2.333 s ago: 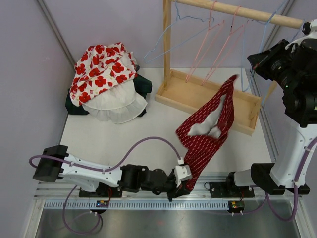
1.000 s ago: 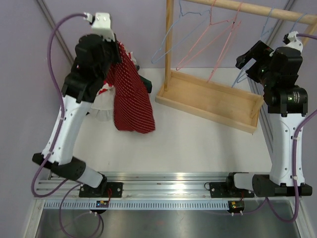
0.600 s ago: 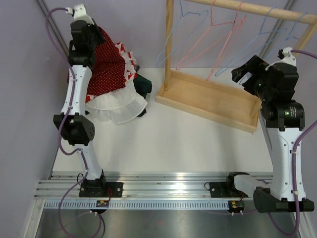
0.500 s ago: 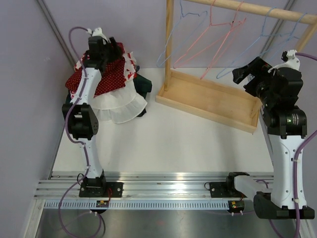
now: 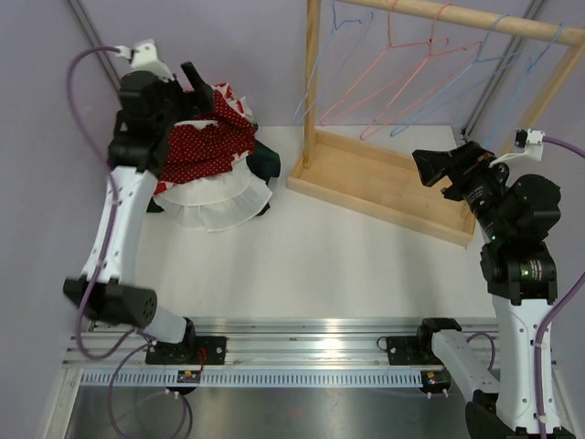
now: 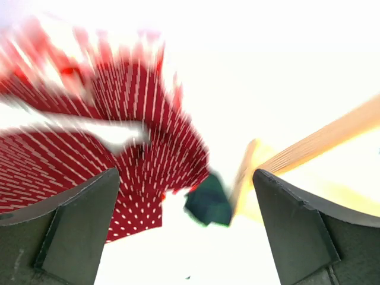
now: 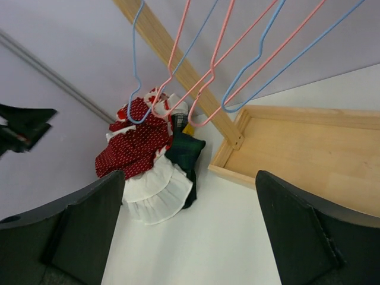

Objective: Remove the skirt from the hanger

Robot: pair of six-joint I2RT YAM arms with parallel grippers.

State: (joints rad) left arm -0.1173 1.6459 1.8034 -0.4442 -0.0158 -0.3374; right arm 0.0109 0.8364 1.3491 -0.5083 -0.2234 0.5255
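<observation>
The red white-dotted skirt (image 5: 208,144) lies crumpled on top of the clothes pile at the back left, off any hanger; it also shows, blurred, in the left wrist view (image 6: 89,148) and from afar in the right wrist view (image 7: 138,147). My left gripper (image 5: 192,87) hovers above the pile, open and holding nothing (image 6: 187,237). Several bare pink and blue wire hangers (image 5: 402,69) hang on the wooden rail (image 7: 205,65). My right gripper (image 5: 431,176) is open and empty above the right end of the wooden tray, facing the pile (image 7: 190,237).
The pile also holds a white ruffled skirt (image 5: 219,197), a dark green garment (image 5: 265,157) and a red-flowered white one. The rack's wooden base tray (image 5: 393,187) and upright post (image 5: 312,82) stand at the back centre. Purple walls enclose the table.
The left gripper rose and moved left, then opened and let the red skirt drop onto the pile. The right arm drew back and lower, and its gripper opened.
</observation>
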